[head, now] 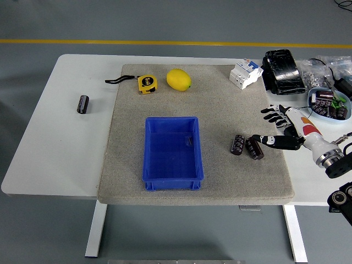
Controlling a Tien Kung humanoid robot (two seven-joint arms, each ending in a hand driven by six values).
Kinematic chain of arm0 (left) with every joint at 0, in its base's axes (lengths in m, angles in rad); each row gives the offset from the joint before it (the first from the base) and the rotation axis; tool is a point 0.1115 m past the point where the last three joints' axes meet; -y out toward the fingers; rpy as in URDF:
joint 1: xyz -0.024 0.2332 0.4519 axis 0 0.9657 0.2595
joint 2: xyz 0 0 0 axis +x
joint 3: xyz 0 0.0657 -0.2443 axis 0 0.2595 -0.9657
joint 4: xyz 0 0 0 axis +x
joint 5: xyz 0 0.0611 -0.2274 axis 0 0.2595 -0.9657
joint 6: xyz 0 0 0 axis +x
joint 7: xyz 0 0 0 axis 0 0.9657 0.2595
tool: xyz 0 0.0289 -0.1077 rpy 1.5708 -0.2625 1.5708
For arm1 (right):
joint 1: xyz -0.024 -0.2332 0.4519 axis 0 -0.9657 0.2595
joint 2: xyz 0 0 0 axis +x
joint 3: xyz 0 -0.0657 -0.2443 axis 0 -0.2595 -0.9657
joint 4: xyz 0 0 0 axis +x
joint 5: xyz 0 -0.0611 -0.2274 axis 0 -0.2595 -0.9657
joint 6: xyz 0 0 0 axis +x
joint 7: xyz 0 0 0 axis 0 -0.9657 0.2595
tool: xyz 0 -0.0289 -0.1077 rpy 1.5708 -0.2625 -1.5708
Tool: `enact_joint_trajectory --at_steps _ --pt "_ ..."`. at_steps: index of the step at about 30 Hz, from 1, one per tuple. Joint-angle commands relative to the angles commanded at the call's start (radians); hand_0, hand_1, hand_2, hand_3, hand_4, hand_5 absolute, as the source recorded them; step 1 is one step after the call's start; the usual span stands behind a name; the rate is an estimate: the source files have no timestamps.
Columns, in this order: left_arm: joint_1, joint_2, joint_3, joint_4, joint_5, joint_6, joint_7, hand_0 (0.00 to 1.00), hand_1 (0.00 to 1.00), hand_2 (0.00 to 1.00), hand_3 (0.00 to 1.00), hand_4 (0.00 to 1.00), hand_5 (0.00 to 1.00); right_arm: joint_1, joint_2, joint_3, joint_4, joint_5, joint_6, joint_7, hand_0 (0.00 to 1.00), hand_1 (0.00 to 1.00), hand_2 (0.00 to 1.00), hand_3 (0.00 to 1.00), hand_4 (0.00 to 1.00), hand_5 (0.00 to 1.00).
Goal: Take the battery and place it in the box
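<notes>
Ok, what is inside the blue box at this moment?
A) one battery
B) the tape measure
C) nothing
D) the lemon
C: the blue box shows only its bare floor, while two batteries lie on the mat to its right by the right hand, a third battery lies on the white table at far left, and the lemon and tape measure sit behind it.

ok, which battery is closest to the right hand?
The battery at the mat's right edge, right at the right hand, thumb reaching it. Its twin lies just left; the third battery sits far left on the bare table.
</notes>
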Motion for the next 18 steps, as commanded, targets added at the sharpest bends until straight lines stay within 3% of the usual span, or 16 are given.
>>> enact_joint_trajectory --at_steps 4,5,9,11,18 --pt "-0.001 0.0 -0.001 0.0 0.005 -0.002 0.003 0.51 0.525 0.598 0.692 0.649 0.774 0.034 -0.044 -0.047 -0.014 -0.051 0.046 0.071 0.582 0.596 0.619 0.678 0.998 0.346" --pt "-0.001 0.001 -0.001 0.0 0.007 -0.002 0.004 0.508 0.525 0.597 0.691 0.649 0.773 0.046 -0.057 -0.061 -0.02 -0.069 0.06 0.095 0.741 0.716 0.738 0.782 0.998 0.319" --pt "-0.002 0.0 -0.002 0.0 0.012 -0.003 0.006 0.508 0.525 0.597 0.691 0.649 0.773 0.084 -0.089 -0.096 -0.042 -0.113 0.093 0.166 0.741 0.716 0.738 0.782 0.998 0.319" --pt "-0.003 0.001 0.001 0.0 0.009 -0.004 0.006 0.508 0.525 0.596 0.691 0.648 0.772 0.099 -0.097 -0.106 -0.058 -0.132 0.094 0.195 0.775 0.737 0.76 0.826 0.998 0.301" --pt "-0.006 0.001 0.01 0.0 0.005 -0.004 0.007 0.509 0.525 0.595 0.691 0.648 0.77 0.152 -0.115 -0.154 -0.124 -0.198 0.053 0.285 0.783 0.74 0.763 0.829 0.998 0.284"
